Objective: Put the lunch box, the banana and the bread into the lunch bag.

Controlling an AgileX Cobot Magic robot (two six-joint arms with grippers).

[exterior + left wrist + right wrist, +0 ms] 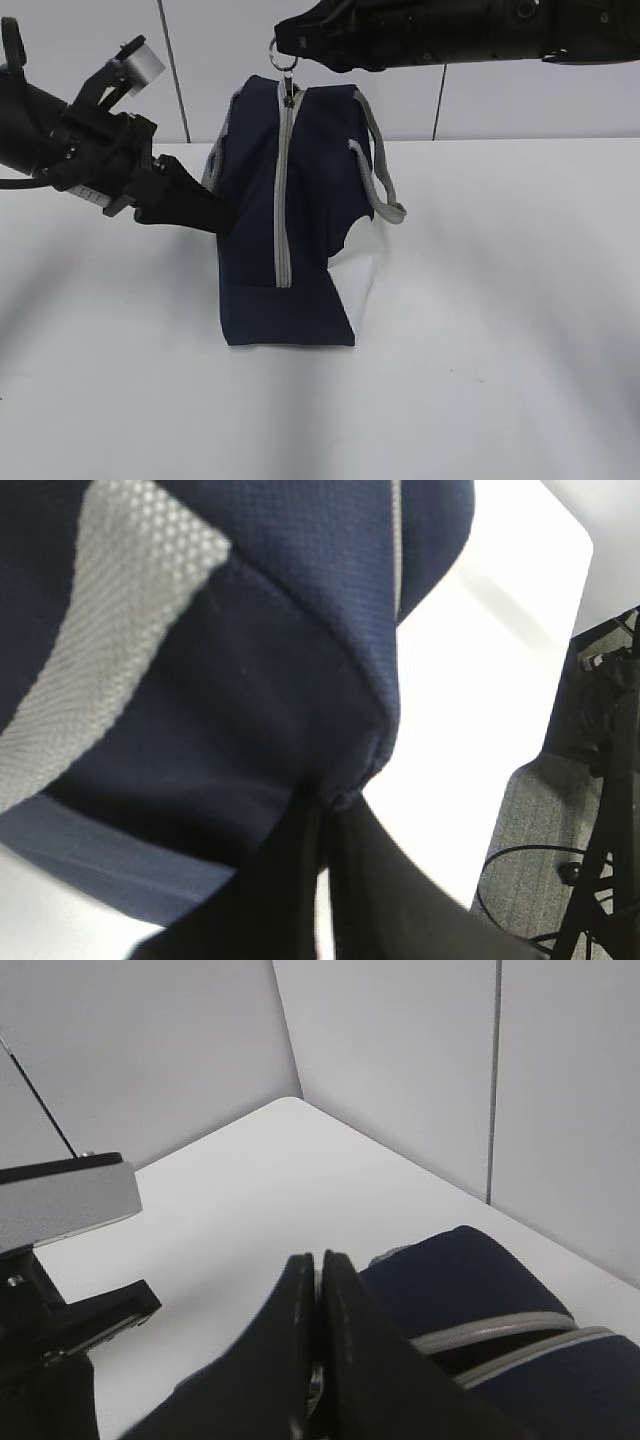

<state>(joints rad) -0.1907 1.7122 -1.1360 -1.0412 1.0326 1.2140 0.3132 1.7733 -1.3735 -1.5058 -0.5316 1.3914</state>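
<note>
The navy lunch bag [300, 200] stands on end on the white table, its grey zipper [283, 190] running down the side that faces me. My right gripper [283, 45] reaches in from the upper right and is shut on the metal ring pull [284, 58] at the bag's top. A glint of that ring [314, 1384] shows between the right gripper's [318, 1258] closed jaws. At the bag's left side my left gripper [222, 218] is shut on a fold of the navy fabric [250, 680], pinched at the left gripper's [330, 800] tips. The lunch box, banana and bread are out of view.
A grey strap handle [380, 180] hangs over the bag's right side. The white table [500, 330] spreads around the bag, with wall panels behind. In the left wrist view the table edge [520, 760] drops to a floor with cables and a stand.
</note>
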